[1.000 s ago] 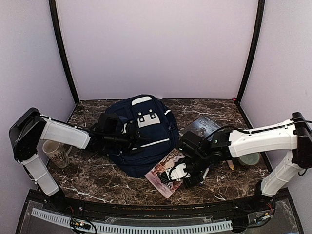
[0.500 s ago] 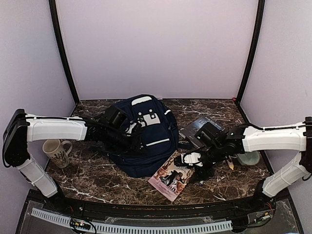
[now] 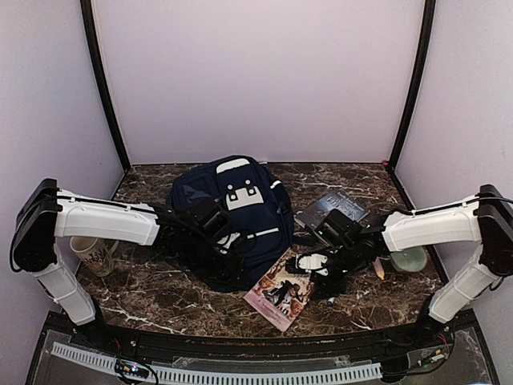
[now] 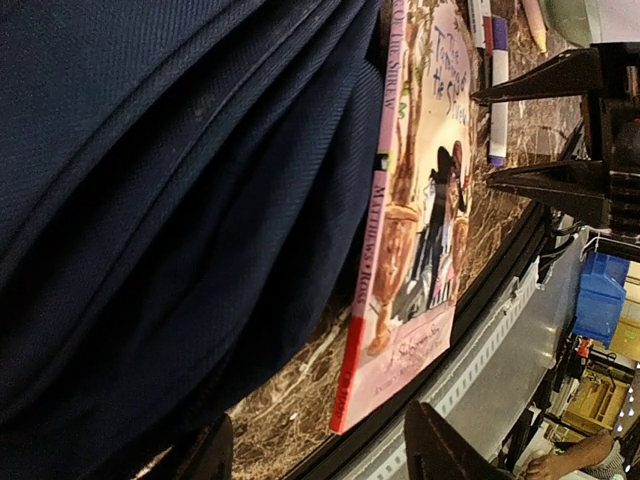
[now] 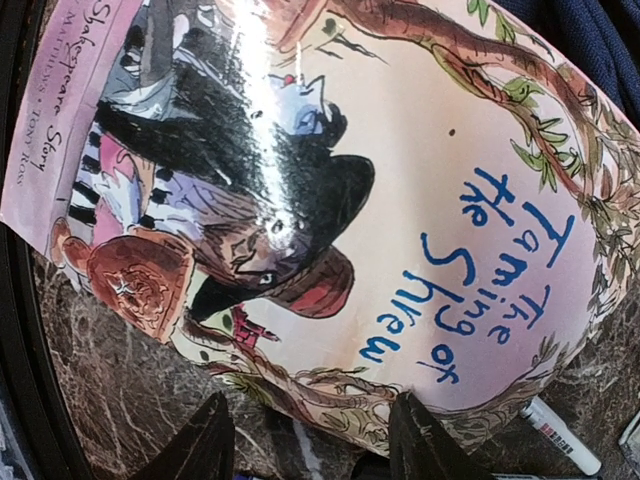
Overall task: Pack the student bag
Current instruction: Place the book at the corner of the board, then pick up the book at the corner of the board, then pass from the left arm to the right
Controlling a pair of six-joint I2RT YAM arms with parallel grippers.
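Note:
The student bag [image 3: 240, 204] is a navy-blue backpack with a white stripe, lying flat in the middle of the table. My left gripper [image 3: 234, 265] is open and empty at its near edge. In the left wrist view [image 4: 315, 455] the bag [image 4: 150, 180] fills the left side. A pink-spined picture book [image 3: 280, 293], "Taming of the Shrew", lies just right of the bag [image 4: 420, 200]. My right gripper [image 3: 319, 273] is open and empty, low over the book's right edge. In the right wrist view [image 5: 310, 450] the book cover [image 5: 330, 200] lies between and beyond the jaws.
A dark book [image 3: 333, 208] lies behind the right gripper. A white-and-purple marker [image 4: 497, 90] and a pencil [image 3: 378, 271] lie right of the picture book. A green cup [image 3: 409, 261] stands at the right, a mug [image 3: 92, 253] at the left.
My left gripper has moved forward and right over the bag to its near edge. My right gripper has shifted back and a little right, from over the book to its right edge.

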